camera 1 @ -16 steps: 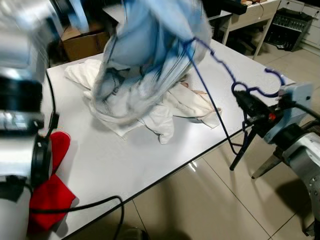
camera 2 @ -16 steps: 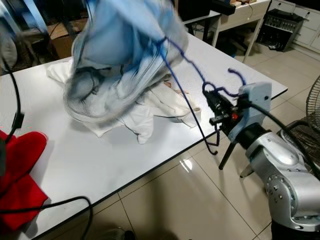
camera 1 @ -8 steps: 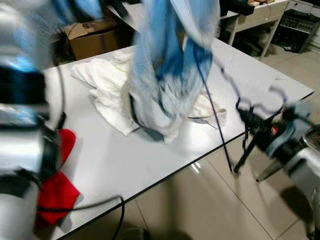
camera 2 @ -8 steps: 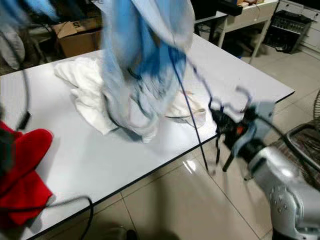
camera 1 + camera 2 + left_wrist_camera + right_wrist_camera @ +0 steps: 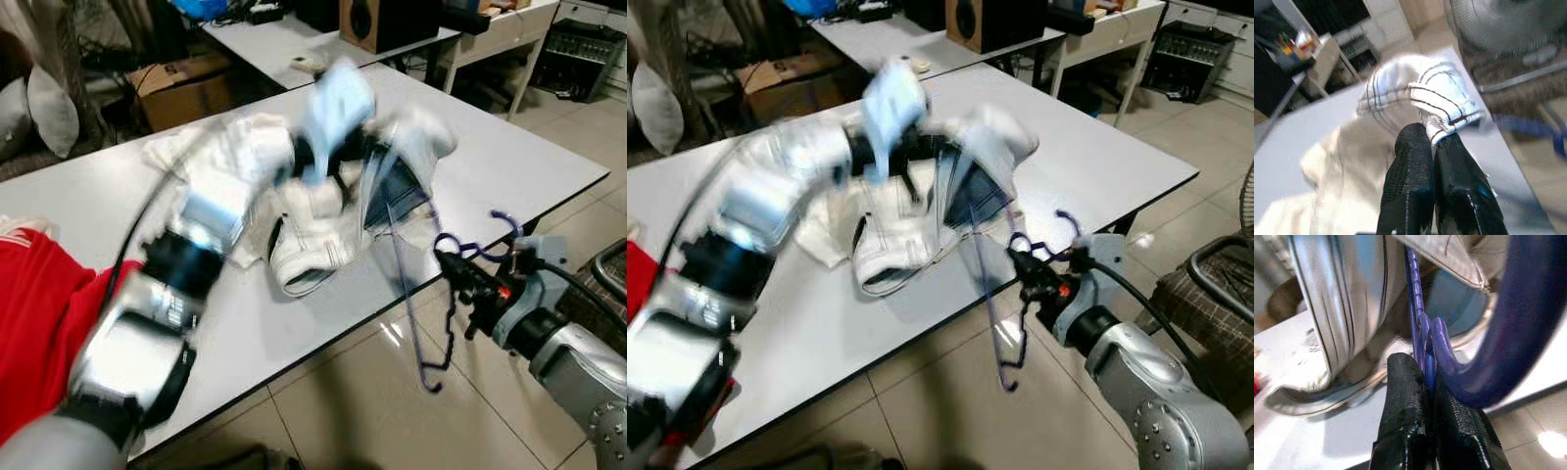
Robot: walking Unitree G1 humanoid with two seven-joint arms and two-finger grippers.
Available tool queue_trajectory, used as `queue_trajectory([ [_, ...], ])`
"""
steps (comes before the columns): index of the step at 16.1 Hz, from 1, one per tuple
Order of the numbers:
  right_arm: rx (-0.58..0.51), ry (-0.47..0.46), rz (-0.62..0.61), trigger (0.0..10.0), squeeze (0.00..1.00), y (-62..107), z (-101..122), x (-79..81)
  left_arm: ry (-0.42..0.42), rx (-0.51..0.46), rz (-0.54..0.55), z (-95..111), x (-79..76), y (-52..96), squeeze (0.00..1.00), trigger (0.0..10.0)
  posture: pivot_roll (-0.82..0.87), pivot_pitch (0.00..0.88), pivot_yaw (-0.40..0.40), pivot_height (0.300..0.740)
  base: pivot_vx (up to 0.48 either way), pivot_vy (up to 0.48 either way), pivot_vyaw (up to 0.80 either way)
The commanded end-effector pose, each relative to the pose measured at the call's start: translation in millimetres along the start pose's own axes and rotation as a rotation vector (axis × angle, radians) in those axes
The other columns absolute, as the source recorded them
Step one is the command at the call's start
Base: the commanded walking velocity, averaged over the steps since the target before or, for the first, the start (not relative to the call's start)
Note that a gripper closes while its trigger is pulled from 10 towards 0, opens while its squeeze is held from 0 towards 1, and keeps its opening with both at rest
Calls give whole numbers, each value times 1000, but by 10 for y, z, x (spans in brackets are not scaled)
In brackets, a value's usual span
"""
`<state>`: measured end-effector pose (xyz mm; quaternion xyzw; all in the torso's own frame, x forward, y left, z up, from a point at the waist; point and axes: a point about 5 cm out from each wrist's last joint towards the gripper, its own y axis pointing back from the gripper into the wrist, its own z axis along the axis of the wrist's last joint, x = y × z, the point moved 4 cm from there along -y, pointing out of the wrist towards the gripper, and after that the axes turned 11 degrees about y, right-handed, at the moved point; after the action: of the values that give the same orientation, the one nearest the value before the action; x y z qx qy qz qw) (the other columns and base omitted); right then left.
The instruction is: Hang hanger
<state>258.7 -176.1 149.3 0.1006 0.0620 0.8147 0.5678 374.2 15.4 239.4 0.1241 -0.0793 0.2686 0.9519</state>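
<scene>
Blue wire is what the right gripper (image 5: 453, 266) has between its black fingers (image 5: 1405, 431) — pressed together on the neck of the blue hanger (image 5: 431, 323), just below its hook, as the right wrist view shows at close range. The gripper sits just off the front edge of the white table (image 5: 509, 162), over the tiled floor (image 5: 362, 411), and the hanger's frame hangs tilted down past that edge, its upper end running into the cloth on the table. The left gripper (image 5: 1432, 142), at the end of the blurred silver left arm (image 5: 186, 284) reaching across the table, has its fingers (image 5: 1410, 181) pinched together on a fold of the pale denim (image 5: 1415, 98) — white-blue cloth with dark seam lines. That denim (image 5: 343, 196) lies heaped on the middle of the table, on a white garment (image 5: 196, 152). A red cloth (image 5: 39, 323) lies at the table's near left end, beside the left arm. Behind, a cardboard box (image 5: 186, 83) stands on the floor, with another table (image 5: 294, 34) further back.
</scene>
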Motion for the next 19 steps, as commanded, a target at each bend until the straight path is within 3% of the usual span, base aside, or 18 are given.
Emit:
queue_trajectory([
  [1, -17, 7, -55, 10000, 0, 42, 31, -65, -75, 2, 15, -2, 1, 30, 0, 5647, -80, 0, 129, 740, 0, 0, 0],
  [2, -13, 2, -66, 10000, 0, 61, 14, -78, -68, -6, 8, -39, -44, 18, 0, 10000, -87, 0, 131, 740, 0, 0, 0],
  [3, -5, -4, -79, 10000, 0, 100, -18, -87, -22, -15, -3, -143, -122, 20, 1000, 10000, -94, 0, 134, 740, 0, 0, 0],
  [4, -5, -4, -79, 10000, 0, 100, -18, -87, -22, -15, -3, -143, -122, 20, 1000, 10000, -94, 0, 134, 740, 0, 0, 0],
  [6, 6, -12, -96, 10000, 0, 147, -59, -103, 59, -58, 10, -212, -136, 97, 1000, 10000, -99, 0, 134, 740, 0, 0, 0],
  [8, 10, -9, -91, 10000, 0, 151, -62, -112, 67, -70, -33, -206, -179, 166, 1000, 10000, -94, 0, 125, 740, 0, 0, 0],
  [10, -1, -8, -77, 10000, 0, 140, -32, -111, 58, -37, -79, -287, -297, 174, 1000, 10000, -87, 0, 116, 740, 0, 0, 0],
  [13, -11, 17, -60, 10000, 0, 135, -1, -104, 95, -58, -104, -314, -503, 71, 1000, 10000, -88, 1, 115, 740, 0, 0, 0],
  [15, -79, 26, -18, 10000, 0, 158, 126, -43, 49, -72, -161, -310, -675, 18, 1000, 10000, -88, 1, 115, 740, 0, 0, 0],
  [19, -147, 24, 63, 10000, 0, 197, 253, 65, -6, -73, -15, -308, -554, -77, 1000, 10000, -93, 0, 121, 740, 0, 0, 0],
])
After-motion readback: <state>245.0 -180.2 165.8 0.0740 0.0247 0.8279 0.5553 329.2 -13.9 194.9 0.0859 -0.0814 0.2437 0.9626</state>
